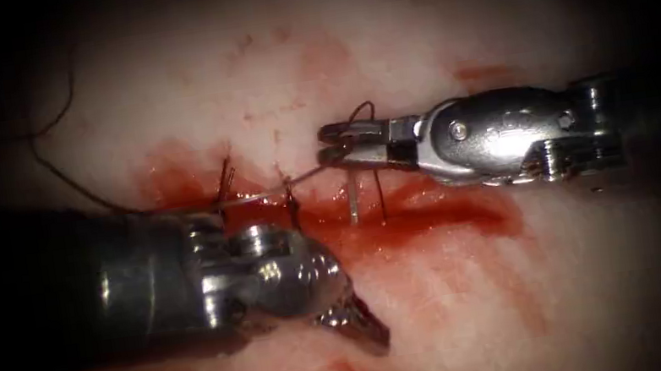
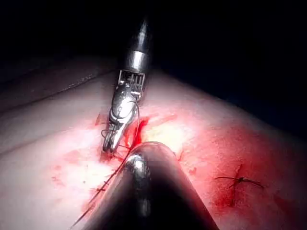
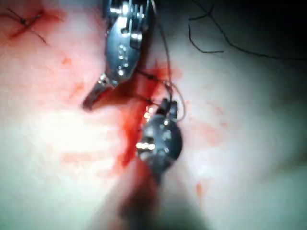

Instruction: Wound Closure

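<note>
Your right tool (image 1: 339,143) pinches the thread (image 1: 308,174) just above the cut (image 1: 402,210), loop at its jaws. Your left tool (image 1: 357,323) hangs empty, jaws closed, below. Thread is fine, limp, slippery: grip it firmly between the jaws. The needle I cannot place.

Two shiny steel wristed end effectors: left (image 1: 357,323), right (image 1: 335,144). One pale pork tissue slab (image 1: 467,312), one red-wet cut (image 1: 402,210), one dark thread (image 1: 60,174), several finished stitches (image 2: 238,181).
</note>
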Controlling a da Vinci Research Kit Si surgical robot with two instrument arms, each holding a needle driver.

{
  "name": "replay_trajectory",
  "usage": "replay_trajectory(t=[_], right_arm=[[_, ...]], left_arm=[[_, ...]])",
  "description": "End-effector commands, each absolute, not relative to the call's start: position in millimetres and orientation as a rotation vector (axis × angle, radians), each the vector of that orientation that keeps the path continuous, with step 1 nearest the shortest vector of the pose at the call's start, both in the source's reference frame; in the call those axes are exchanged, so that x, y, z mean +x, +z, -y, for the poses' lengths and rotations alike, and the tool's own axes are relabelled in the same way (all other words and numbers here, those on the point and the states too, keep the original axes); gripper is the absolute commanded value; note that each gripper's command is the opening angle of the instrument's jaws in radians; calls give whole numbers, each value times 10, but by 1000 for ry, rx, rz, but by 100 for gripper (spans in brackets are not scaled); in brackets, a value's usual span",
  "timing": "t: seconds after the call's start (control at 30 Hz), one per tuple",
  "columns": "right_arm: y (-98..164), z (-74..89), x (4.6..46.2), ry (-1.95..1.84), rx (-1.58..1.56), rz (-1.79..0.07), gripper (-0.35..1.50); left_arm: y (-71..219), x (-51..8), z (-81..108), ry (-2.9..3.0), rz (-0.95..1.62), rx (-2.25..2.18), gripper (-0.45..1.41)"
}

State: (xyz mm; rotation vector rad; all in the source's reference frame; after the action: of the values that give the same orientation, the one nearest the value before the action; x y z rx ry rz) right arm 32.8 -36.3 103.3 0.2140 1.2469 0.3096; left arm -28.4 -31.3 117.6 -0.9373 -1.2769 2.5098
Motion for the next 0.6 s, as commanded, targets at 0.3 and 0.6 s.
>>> replay_trajectory(t=[0.3,0.6], right_arm=[[1032,363,333,347,243,-1242,-35],[1024,361,333,396,276,-1249,-35]], left_arm=[[1197,-286,314,2526,1276,-936,-15],[1204,-284,316,2542,1278,-939,-15]])
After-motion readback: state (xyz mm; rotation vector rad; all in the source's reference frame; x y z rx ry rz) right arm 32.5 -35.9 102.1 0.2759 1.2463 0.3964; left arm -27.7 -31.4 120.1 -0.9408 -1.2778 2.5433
